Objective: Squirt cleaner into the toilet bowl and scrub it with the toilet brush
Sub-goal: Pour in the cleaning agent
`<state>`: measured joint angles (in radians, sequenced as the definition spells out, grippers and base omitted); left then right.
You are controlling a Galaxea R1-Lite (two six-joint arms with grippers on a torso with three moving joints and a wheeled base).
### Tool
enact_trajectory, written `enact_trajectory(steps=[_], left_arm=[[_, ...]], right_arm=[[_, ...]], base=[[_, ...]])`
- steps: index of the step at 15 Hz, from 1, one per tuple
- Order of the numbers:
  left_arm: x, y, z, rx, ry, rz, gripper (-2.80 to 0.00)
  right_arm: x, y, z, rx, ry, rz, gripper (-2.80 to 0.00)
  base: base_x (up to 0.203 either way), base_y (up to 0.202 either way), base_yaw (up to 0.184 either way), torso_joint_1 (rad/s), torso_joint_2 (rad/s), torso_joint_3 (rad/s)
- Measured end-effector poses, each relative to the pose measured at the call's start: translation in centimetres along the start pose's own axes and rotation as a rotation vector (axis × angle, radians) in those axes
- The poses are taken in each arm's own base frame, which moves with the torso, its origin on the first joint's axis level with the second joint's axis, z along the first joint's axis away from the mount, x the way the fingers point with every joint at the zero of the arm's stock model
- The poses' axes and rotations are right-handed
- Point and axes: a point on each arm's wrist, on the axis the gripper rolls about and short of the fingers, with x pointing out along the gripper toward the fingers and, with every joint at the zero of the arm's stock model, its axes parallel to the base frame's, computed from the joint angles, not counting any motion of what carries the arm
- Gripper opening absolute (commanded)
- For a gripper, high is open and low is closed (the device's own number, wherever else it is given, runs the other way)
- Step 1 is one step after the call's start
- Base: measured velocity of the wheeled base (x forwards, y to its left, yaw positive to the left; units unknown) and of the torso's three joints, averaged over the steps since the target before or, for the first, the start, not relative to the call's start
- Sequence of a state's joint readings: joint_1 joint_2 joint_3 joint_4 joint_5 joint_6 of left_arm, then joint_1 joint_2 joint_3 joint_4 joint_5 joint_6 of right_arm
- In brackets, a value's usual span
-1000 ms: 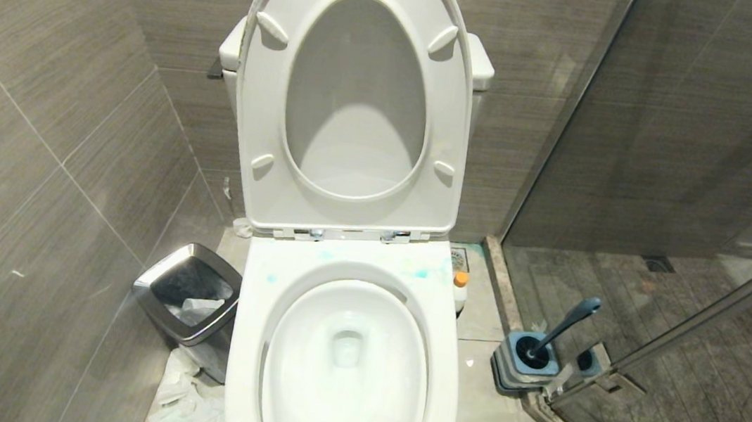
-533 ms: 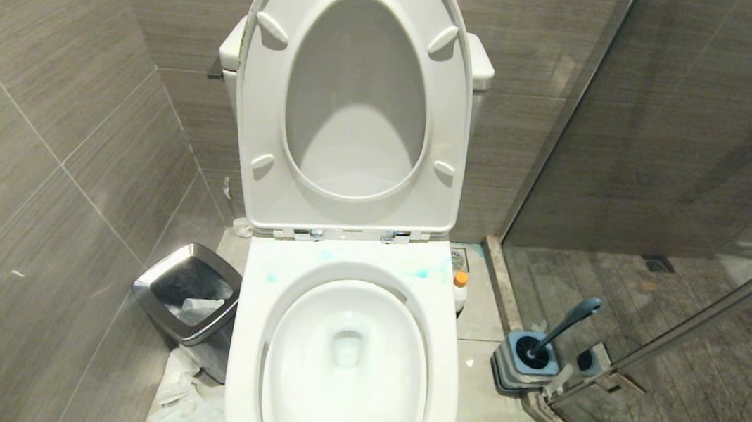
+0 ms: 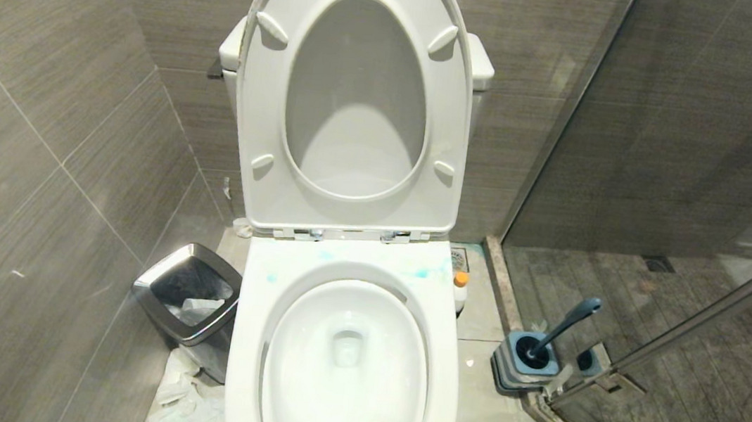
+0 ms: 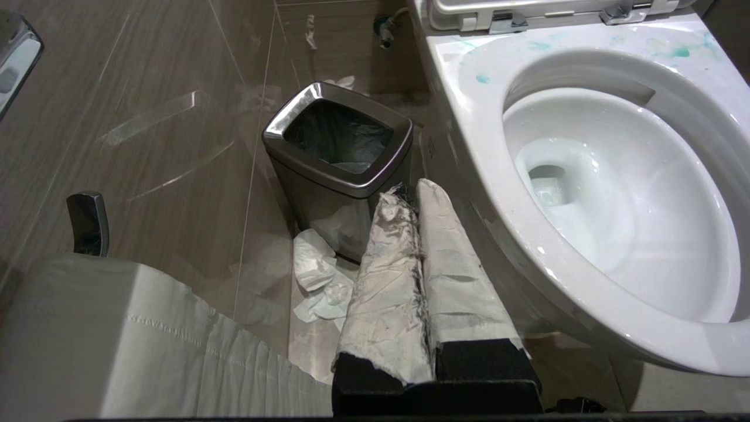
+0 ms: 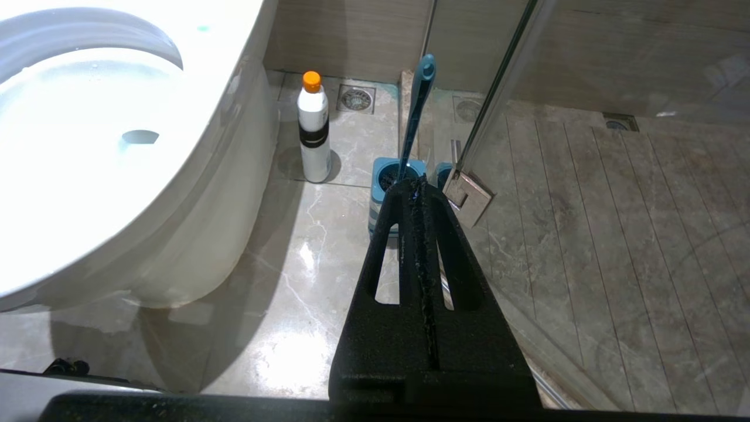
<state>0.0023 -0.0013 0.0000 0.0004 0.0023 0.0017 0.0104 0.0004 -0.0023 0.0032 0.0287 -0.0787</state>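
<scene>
The white toilet bowl fills the middle of the head view, seat and lid raised against the tank. Pale blue smears of cleaner mark its back rim. Right of it, the slate-blue toilet brush leans in its grey-and-blue holder by the glass door. Neither arm shows in the head view. My left gripper, fingers wrapped in white cloth, is shut and empty, low between the bin and the toilet bowl. My right gripper is shut and empty, pointing at the toilet brush, short of it.
A white bottle with an orange cap stands on the floor beside the bowl. A steel-rimmed black bin sits left of the bowl, with crumpled tissue on the floor. The glass shower door and its hinge close off the right.
</scene>
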Motion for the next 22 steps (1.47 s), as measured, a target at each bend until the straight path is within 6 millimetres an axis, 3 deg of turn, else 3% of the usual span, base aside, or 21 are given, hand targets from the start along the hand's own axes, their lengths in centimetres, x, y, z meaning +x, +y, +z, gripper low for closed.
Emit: enact_trajectory(steps=[22], left_arm=[[0.00,0.00,0.00,0.000,0.000,0.000,-2.80]], right_arm=[[0.00,0.00,0.00,0.000,0.000,0.000,-2.80]], base=[[0.000,0.000,0.000,0.000,0.00,0.000]])
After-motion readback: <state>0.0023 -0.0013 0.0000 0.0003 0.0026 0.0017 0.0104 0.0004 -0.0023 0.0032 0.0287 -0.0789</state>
